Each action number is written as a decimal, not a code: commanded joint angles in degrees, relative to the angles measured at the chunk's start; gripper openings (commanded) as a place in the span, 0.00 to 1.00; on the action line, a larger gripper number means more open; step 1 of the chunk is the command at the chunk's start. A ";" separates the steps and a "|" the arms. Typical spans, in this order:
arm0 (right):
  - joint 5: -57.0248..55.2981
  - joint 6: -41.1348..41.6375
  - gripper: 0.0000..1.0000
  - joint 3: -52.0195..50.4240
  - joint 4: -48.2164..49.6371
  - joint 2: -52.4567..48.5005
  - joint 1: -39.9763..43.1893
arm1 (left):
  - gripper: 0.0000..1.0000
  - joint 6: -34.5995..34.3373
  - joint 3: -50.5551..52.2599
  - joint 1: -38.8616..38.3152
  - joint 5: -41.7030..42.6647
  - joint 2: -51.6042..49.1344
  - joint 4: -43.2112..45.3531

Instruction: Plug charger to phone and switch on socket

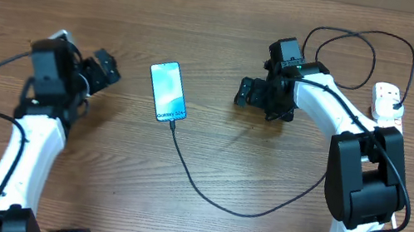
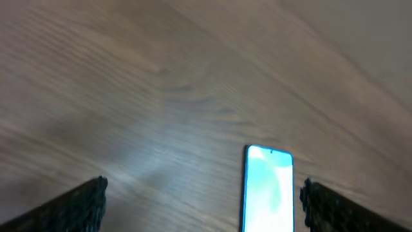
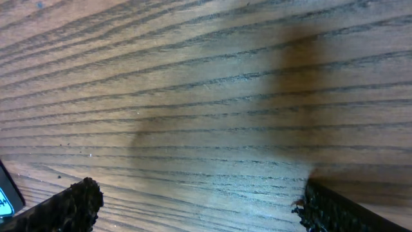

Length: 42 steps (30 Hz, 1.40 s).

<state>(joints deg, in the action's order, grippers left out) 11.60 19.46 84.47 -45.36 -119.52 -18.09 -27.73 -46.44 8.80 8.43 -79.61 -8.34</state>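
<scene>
Phone [image 1: 168,91] lies lit on the worktop [image 1: 232,19] overhead, with the charger [image 1: 218,202] looping from its lower end to the socket [image 1: 388,102] at far right. I see the left gripper [image 1: 104,68] and right gripper [image 1: 246,91] spread wide, holding nothing. Left wrist: phone ahead between the fingers. Right wrist: wood grain, phone corner at left.

Phone [image 1: 168,91]: on table [image 1: 207,15], 10 o'clock of centre.
Charger [image 1: 233,211]: from phone's 5 o'clock end, looping through 6 o'clock toward socket.
Socket [image 1: 388,102]: 3 o'clock of phone, well apart.
</scene>
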 commanded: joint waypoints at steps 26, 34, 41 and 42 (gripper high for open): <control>-0.44 -0.02 1.00 1.11 0.24 1.55 0.17 | 0.99 23.26 29.09 -9.57 3.04 1.51 32.24; -0.42 -0.04 1.00 1.11 0.24 1.55 0.17 | 1.00 23.02 39.89 -9.55 2.95 5.33 46.69; -0.44 -0.04 1.00 1.11 0.24 1.55 0.17 | 1.00 20.22 45.53 -9.53 1.03 9.29 50.75; -0.42 -0.04 1.00 1.11 0.24 1.55 0.17 | 1.00 19.96 45.97 -9.53 1.01 9.90 50.71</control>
<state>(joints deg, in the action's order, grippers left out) 11.57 19.46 84.47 -45.41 -119.52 -18.09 -6.24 -1.93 -0.47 10.63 -71.68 41.98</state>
